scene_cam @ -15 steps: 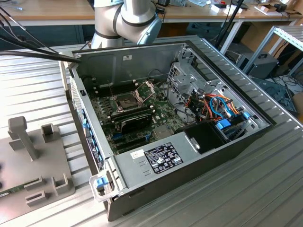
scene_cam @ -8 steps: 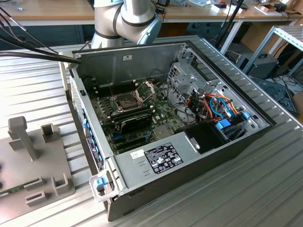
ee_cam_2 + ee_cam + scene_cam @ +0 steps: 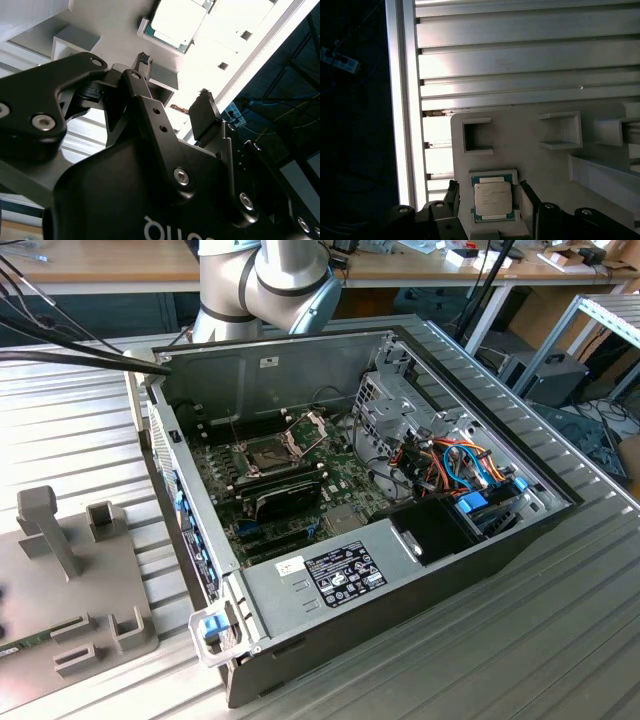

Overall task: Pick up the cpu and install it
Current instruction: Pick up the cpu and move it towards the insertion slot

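cpu (image 3: 492, 198) lies flat, metal top up, in a square pocket of the grey fixture plate (image 3: 520, 140), close to the plate's edge. gripper (image 3: 489, 189) sits over the plate, fingers (image 3: 452, 194) spread, one either side of the cpu; contact cannot be told. plate rests on the slatted table (image 3: 520, 65).

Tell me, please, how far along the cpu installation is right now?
Looks done: the motherboard socket stands open, plate raised. In hand: the open tool has a finger on each side of the cpu in the first wrist view, not gripping. Left: the cpu lies in its grey holder plate, not yet lifted or installed.
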{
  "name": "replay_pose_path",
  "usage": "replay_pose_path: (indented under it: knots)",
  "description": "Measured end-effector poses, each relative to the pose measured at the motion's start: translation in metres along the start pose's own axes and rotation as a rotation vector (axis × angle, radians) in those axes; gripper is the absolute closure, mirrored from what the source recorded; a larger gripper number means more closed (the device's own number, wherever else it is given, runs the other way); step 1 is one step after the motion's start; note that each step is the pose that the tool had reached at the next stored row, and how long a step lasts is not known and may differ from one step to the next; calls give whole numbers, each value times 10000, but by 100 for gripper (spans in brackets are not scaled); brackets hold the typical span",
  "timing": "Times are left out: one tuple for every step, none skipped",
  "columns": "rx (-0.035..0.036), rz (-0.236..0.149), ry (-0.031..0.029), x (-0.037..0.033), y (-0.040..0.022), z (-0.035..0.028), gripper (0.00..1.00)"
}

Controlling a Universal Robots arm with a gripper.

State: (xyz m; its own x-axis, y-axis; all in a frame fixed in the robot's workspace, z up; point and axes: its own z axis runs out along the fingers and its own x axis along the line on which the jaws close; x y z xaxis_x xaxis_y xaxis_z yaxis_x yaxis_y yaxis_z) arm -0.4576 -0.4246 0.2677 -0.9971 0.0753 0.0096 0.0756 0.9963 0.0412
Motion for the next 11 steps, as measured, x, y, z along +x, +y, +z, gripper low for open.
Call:
replay_pose_path:
  knots:
    - [0,0,0,0,0,0,40]
    - [0,0,0,0,0,0,40]
    - [0,0,0,0,0,1,40]
    - [0,0,0,0,0,1,40]
    - [0,0,0,0,0,1,40]
    - [-1,0,-1,0,0,4,40]
    - [-3,0,-5,-1,0,13,40]
    - [0,0,-1,0,-1,25,40]
    - [2,0,0,-1,-2,46,40]
    - [5,0,-1,-1,-3,62,40]
    - [13,0,-1,-1,-3,75,40]
